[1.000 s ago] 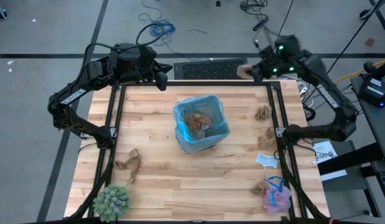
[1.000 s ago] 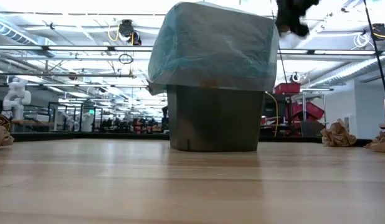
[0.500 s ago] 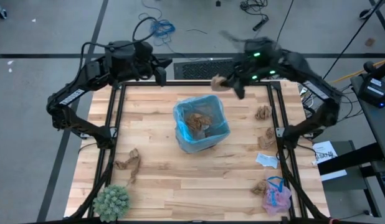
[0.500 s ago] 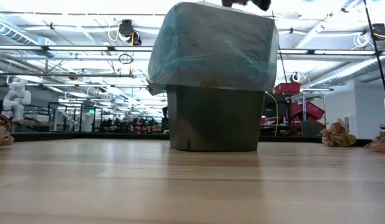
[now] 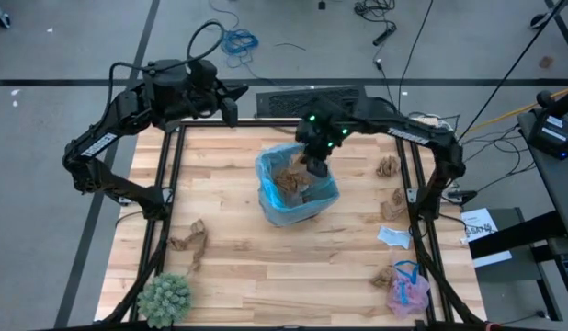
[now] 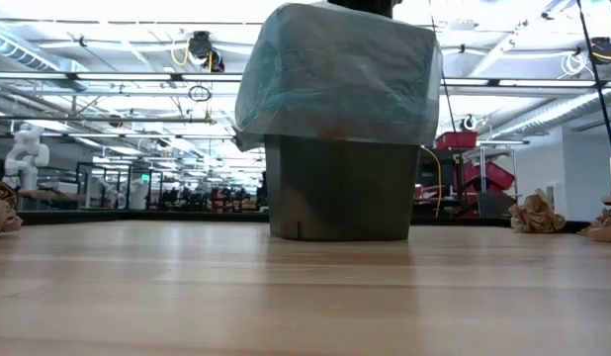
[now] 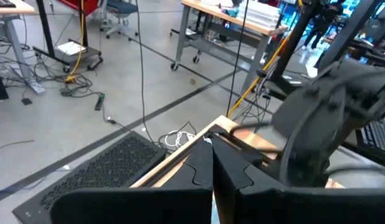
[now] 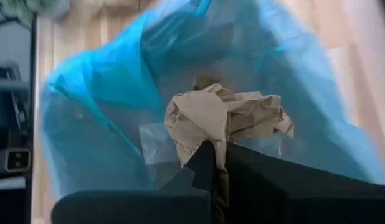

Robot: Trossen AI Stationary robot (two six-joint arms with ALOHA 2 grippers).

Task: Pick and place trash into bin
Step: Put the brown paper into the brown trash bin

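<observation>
Swung in from the far right table corner since the earlier frame: right pincer (image 5: 315, 166), now above the bin (image 5: 297, 184) at mid-table. Clamped tight on a brown paper wad (image 8: 225, 118), held over the blue liner. Left pincer (image 7: 212, 180) closed and empty, parked beyond the far left table (image 5: 238, 257) edge.

crumpled matt brown paper wad (image 8: 225, 119); thin glossy blue plastic bag (image 8: 105, 93); smooth pale wood table (image 5: 266, 257); matt dark fingers (image 8: 255, 186).
</observation>
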